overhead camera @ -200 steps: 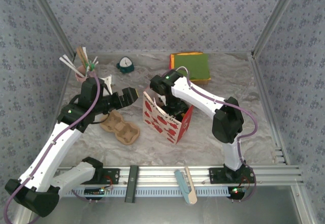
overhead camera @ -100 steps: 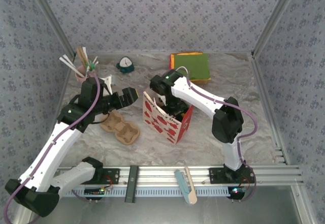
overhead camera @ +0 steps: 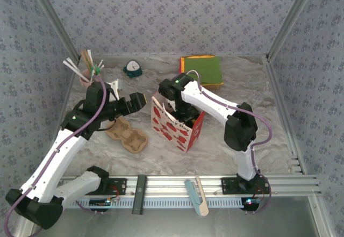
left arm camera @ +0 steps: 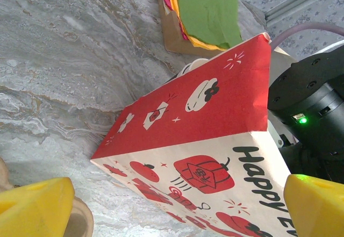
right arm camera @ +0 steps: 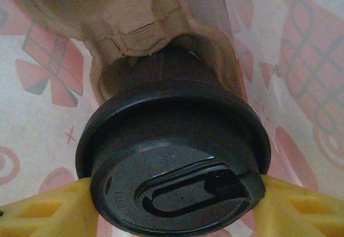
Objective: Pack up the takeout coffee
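One takeout coffee cup [right arm camera: 172, 188], dark with a round black lid, sits in a pocket of a brown cardboard carrier [right arm camera: 134, 16] inside the red-and-white paper bag [overhead camera: 174, 129]. My right gripper [right arm camera: 174, 207] reaches down into the bag, and its yellow fingers [right arm camera: 48, 213] press against both sides of the lid. In the top view the right gripper [overhead camera: 180, 110] is sunk in the bag's mouth. My left gripper [overhead camera: 141, 100] hovers wide open just left of the bag [left arm camera: 215, 140]; nothing lies between the left gripper's [left arm camera: 177, 207] yellow tips.
An empty brown cup carrier [overhead camera: 128, 135] lies on the table left of the bag, under the left arm. A pink cup of straws and sticks [overhead camera: 86, 74] stands at the back left, a teal object [overhead camera: 132, 68] beside it, and stacked green and orange napkins [overhead camera: 202, 70] behind the bag.
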You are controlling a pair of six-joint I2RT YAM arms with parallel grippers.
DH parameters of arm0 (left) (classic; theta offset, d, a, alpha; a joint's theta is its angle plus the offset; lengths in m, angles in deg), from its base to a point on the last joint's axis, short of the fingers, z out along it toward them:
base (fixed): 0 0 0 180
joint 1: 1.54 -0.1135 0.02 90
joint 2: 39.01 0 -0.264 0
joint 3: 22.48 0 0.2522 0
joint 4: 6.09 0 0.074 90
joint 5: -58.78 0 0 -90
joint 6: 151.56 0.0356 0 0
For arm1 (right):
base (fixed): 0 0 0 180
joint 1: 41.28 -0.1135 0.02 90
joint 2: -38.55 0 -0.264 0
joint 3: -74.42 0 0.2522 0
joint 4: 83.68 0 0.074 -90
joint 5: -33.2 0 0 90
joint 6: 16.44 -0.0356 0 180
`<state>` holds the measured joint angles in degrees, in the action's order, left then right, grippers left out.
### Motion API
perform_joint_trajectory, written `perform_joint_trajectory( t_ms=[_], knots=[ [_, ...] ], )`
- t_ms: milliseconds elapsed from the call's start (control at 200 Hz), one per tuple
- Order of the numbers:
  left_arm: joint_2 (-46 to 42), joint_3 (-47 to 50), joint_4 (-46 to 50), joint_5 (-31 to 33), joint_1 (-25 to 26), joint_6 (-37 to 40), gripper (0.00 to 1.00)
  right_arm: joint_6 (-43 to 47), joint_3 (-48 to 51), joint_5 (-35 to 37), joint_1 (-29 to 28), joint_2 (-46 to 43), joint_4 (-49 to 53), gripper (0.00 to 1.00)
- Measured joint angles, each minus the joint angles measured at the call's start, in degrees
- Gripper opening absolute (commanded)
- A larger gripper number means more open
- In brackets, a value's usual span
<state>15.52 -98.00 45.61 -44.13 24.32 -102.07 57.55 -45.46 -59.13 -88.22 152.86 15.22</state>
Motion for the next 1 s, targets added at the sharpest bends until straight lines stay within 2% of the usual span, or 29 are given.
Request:
perform_joint_trajectory(
  t_ms=[999],
  knots=[
    [0.79,0.00,0.00,-0.20,0.00,0.00,1.00,0.00,-0.35,-0.11,0.11,0.24,0.13,0.67]
  ],
)
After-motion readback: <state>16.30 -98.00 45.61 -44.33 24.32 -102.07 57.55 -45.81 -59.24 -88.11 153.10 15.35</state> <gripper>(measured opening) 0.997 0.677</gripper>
